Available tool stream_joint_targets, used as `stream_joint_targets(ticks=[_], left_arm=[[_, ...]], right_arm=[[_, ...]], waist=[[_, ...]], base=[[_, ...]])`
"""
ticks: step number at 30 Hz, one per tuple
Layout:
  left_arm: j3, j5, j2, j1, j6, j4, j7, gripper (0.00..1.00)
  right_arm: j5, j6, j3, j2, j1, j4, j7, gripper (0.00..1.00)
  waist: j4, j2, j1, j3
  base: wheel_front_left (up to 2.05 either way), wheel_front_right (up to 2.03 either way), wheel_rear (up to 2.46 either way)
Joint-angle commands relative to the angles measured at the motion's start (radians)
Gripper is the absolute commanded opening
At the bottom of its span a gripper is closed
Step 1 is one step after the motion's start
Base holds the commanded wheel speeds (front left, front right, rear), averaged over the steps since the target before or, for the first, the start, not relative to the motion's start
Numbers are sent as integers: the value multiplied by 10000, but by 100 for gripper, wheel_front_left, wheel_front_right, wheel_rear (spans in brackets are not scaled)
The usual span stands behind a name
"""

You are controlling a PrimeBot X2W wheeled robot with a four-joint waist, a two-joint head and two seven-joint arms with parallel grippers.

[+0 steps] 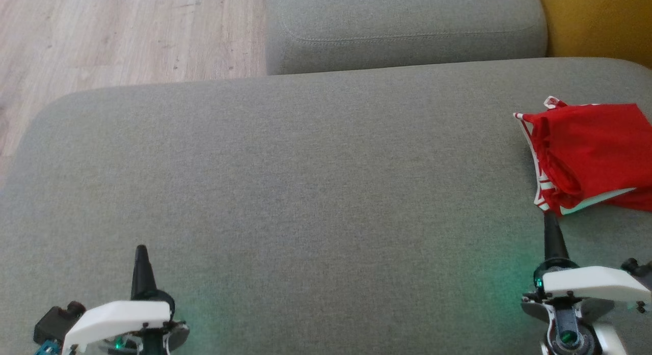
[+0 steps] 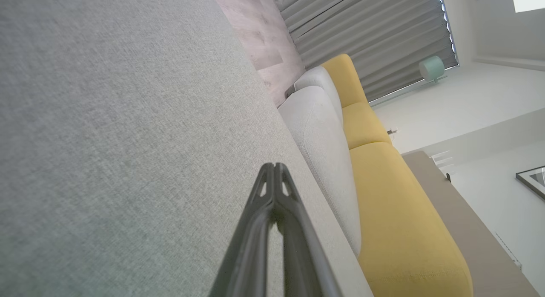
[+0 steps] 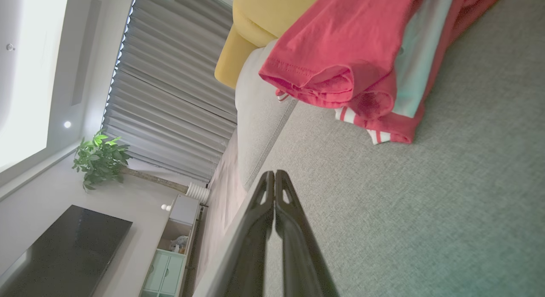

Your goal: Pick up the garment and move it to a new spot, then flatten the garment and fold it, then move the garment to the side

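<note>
- The garment (image 1: 591, 156) is a red bundle with white striped trim. It lies on the grey cushion (image 1: 305, 182) at its right side, toward the far right corner, stacked in several layers.
- Its trimmed edge faces the cushion's middle and runs roughly from the far edge toward the near one. The body seems to stretch away toward the right edge, so I judge the long axis to lie across the cushion. The picture cuts the bundle off there, so I can't be sure.
- In my right wrist view the garment (image 3: 340, 62) shows rounded fold edges one over another, with a pale layer between the red ones.
- My right tool (image 1: 549, 217) sits just short of the bundle's near corner and is not touching it. Its fingers are pressed together and hold nothing, as the tips (image 3: 272, 174) also show in my right wrist view.
- My left tool (image 1: 141, 250) is well apart, over bare cushion near the left side, also pressed together and empty (image 2: 274, 167).
- My judgement is that the folding and the move to the side look done, so this is the closing step.
- The next move probably calls only for drawing both arms clear without snagging the near corner. If the folds need tidying, my right tool would have to spread first.
</note>
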Motion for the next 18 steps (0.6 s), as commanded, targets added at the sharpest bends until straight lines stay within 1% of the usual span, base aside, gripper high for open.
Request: stream_joint_targets(ticks=[1, 18], left_arm=[[284, -168, 51, -509, -87, -369, 74, 0], [620, -1663, 62, -583, -169, -492, 564, 0]], right_arm=[[214, -5, 66, -76, -496, -413, 68, 0], [1941, -6, -222, -72, -501, -626, 560, 0]], waist=[[-1, 0, 0, -1], [-39, 0, 0, -12]], base=[[0, 0, 0], [0, 0, 0]])
